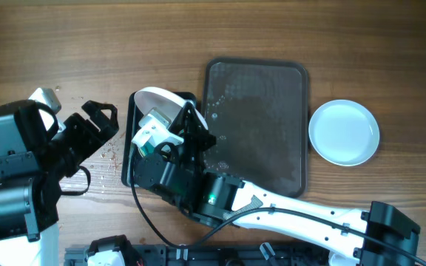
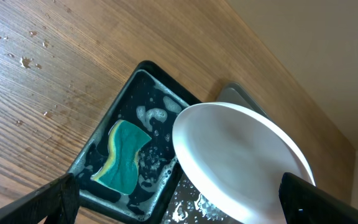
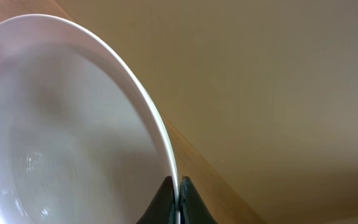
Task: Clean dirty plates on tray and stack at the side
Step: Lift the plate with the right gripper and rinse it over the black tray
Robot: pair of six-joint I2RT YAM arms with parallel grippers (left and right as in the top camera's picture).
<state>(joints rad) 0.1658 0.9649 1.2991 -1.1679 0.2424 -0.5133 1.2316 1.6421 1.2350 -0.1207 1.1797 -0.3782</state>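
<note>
End effector (image 3: 178,188) on plate (image 3: 67,118) above sponge tray (image 2: 126,102)

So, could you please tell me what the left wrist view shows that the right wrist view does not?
Only the left wrist view shows the sponge lying in the sudsy black tray, and droplets on the table. Only the right wrist view shows the right gripper pinching the rim of the plate. Both show that white plate, held tilted, with no blue smear visible.
</note>
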